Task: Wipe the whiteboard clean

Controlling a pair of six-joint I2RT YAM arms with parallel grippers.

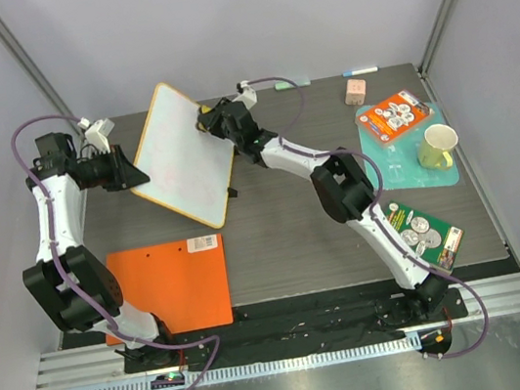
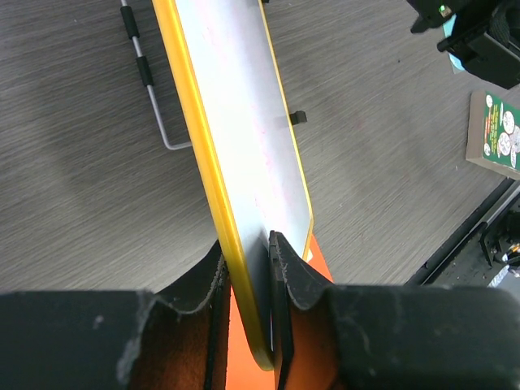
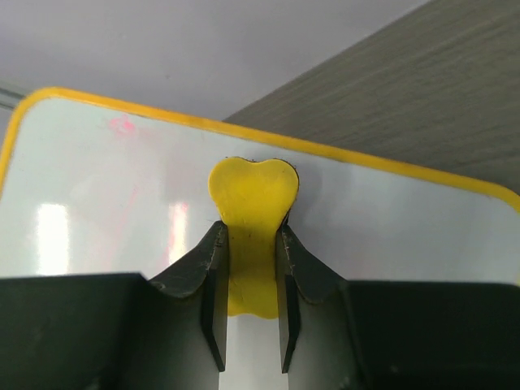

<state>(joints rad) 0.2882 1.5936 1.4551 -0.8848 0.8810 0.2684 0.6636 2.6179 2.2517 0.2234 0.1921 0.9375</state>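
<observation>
Left gripper [image 2: 248, 253] clamps the yellow-rimmed white whiteboard [image 1: 185, 157], tilted up at far left, right gripper [image 3: 249, 237] pinching a yellow heart-shaped eraser [image 3: 252, 191] against it, which wants firm, flat strokes across those faint pink marks [image 3: 122, 124].

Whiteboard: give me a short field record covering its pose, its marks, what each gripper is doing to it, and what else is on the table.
whiteboard: held tilted, one edge raised
marks: faint pink marks on the face
left gripper: shut on the board's yellow rim
right gripper: shut on a yellow heart-shaped eraser, apparently against the face
task state: not yet clean
other items: orange sheet, paper cup
</observation>
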